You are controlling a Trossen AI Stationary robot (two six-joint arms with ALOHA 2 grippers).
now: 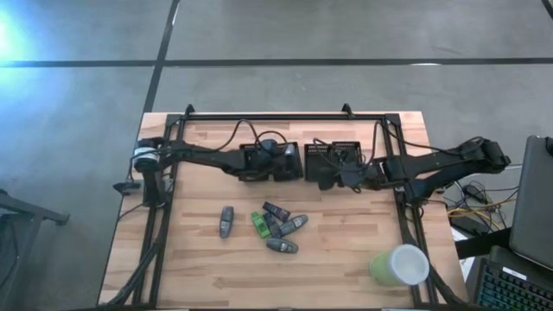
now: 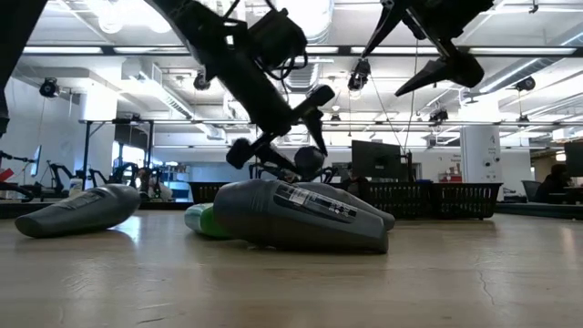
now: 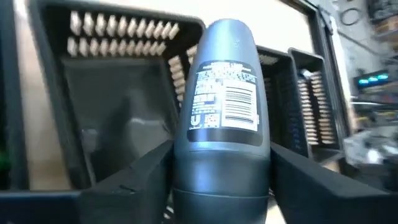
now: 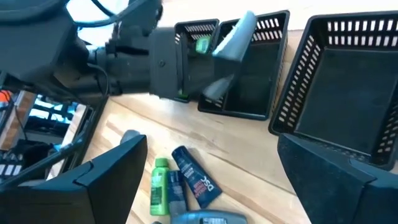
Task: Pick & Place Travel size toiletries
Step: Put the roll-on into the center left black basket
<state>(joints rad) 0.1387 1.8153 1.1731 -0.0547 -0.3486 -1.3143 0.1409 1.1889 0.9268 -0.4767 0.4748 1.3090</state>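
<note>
Several travel size toiletries lie on the wooden table near its middle: a grey tapered tube (image 1: pixel 226 222), a green bottle (image 1: pixel 259 223), dark sticks (image 1: pixel 276 210) and two more grey tubes (image 1: pixel 289 226). My left gripper (image 1: pixel 276 155) is over the black mesh bins (image 1: pixel 259 173) at the far middle, opening around another grey tube (image 3: pixel 224 81). My right gripper (image 4: pixel 210 143) hangs open and empty above the table beside the right bins (image 1: pixel 346 155). My left gripper has the grey tube's wide dark end (image 3: pixel 221 180) between its two fingers (image 3: pixel 146 171). The tube's narrow rounded end (image 3: pixel 227 34) points away from the gripper, in line with the fingers. They slant down from the table's left, and the tube is clear above a bin (image 3: pixel 118 18).
A large pale green-white cup (image 1: pixel 402 263) lies at the near right of the table. A laptop (image 1: pixel 531 207) and cables sit off the right edge. The black frame rail (image 1: pixel 285 115) runs along the far edge. Bare wood lies at the near left.
</note>
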